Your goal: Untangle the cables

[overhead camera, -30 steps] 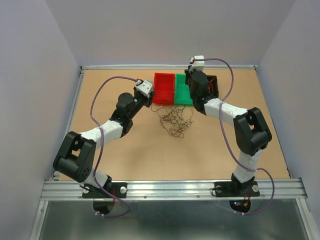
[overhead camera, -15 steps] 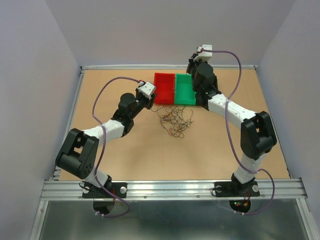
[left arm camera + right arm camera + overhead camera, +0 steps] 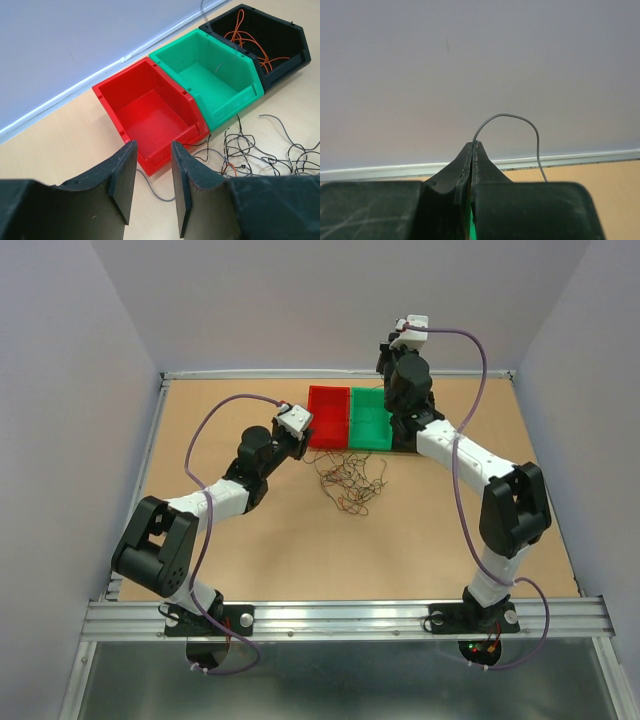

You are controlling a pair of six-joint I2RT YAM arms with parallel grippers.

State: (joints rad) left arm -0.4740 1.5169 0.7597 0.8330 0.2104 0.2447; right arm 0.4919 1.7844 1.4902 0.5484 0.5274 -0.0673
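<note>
Over the green bin (image 3: 370, 425), right gripper (image 3: 472, 147) pinches thin arched cable (image 3: 520, 119); left gripper (image 3: 152, 175) half-open.

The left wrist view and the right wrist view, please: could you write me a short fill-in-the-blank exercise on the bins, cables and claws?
1. The bin between the red bin and the black bin is coloured ___.
2. The cables inside the black bin are coloured ___.
3. The cable pinched in the shut right claw is coloured ___.
4. The left claw is open and holds ___.

Missing words: green; orange; grey; nothing.
</note>
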